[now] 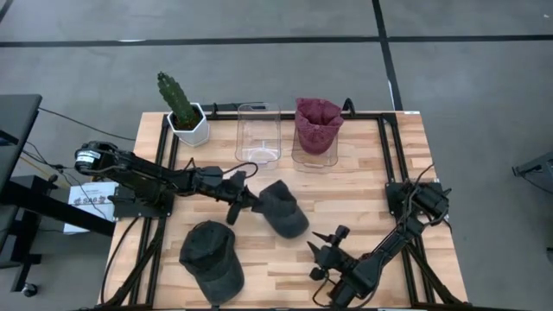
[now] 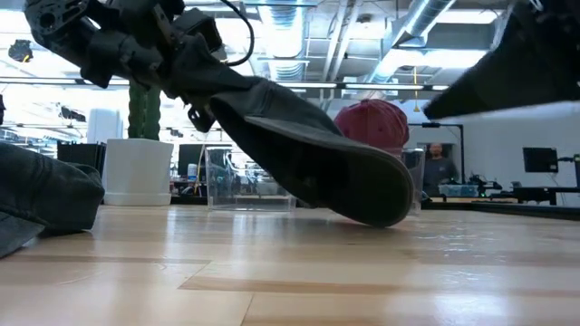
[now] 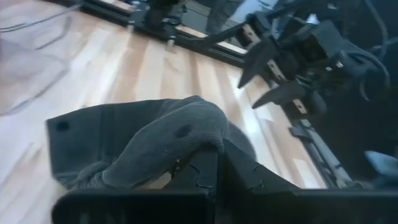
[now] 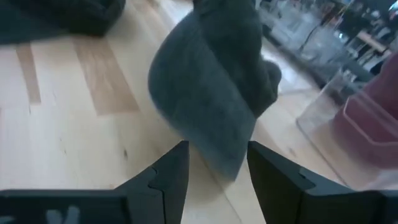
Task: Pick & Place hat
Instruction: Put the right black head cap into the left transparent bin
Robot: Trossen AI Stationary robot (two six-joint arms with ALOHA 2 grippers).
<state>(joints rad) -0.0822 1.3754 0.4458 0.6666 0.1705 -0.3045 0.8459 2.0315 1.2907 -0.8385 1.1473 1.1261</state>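
— Hat [image 1: 283, 210] first: where do you see it?

— Your dark grey hat sits near the middle of the worktop [image 1: 363, 190], tilted, its brim touching the wood and its crown lifted. Your left gripper [image 1: 244, 197] has its fingers pressed together on the crown fabric, pinching it.

— And your right arm?

— Your right gripper [image 1: 327, 256] hovers near the front edge, towards the right corner, just short of the hat's brim. Its jaws stand apart with nothing between them; in the right wrist view the hat lies just beyond the fingertips [image 4: 176, 163].

— What else is on your worktop?

— A second dark hat [image 1: 212, 259] lies flat near the front edge, left of centre. Along the back edge you have a potted cactus [image 1: 183, 111] by the left corner, a clear container [image 1: 258, 133] at the middle, and beside it another clear container [image 1: 314, 154] holding a maroon hat [image 1: 317, 122].
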